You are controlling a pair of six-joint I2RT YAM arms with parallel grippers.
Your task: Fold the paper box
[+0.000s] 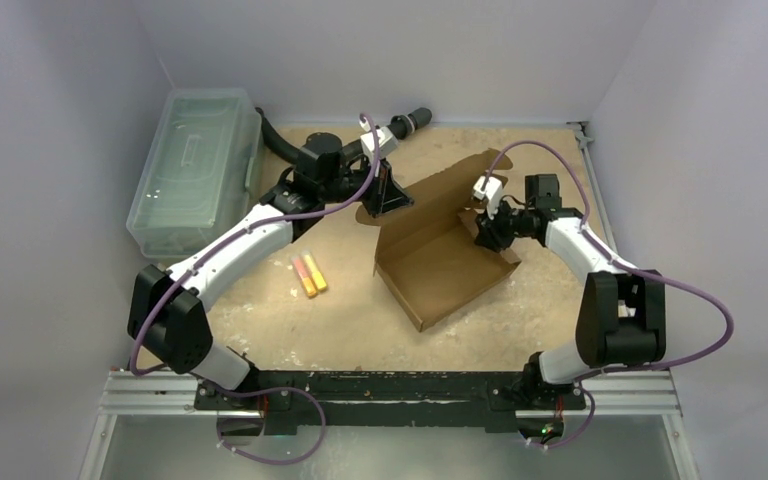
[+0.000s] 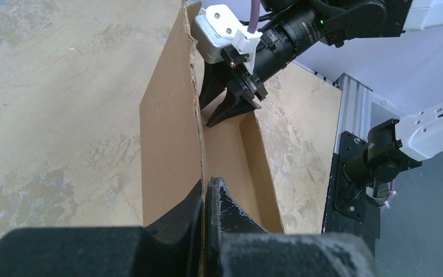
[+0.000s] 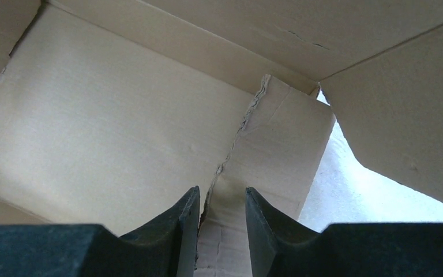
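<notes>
Step in hand: raising the side walls. The box (image 1: 440, 265) sits half-formed at mid-bench (image 1: 360, 320). The left fingers (image 2: 222, 202) pinch its left flap upright. The right fingers (image 3: 187, 213) stand parted astride an inner flap edge. Next move, likely: press that flap against the wall while the left side stays braced.

A worn, mottled tan tabletop (image 1: 360, 320) carries a brown corrugated cardboard box (image 1: 445, 265), partly folded, just right of the frame's centre. Two short orange-and-yellow sticks (image 1: 309, 275) lie side by side to its left. A clear plastic lidded bin (image 1: 195, 165) sits along the upper left edge, and a black cylindrical piece (image 1: 410, 123) lies at top centre.
</notes>
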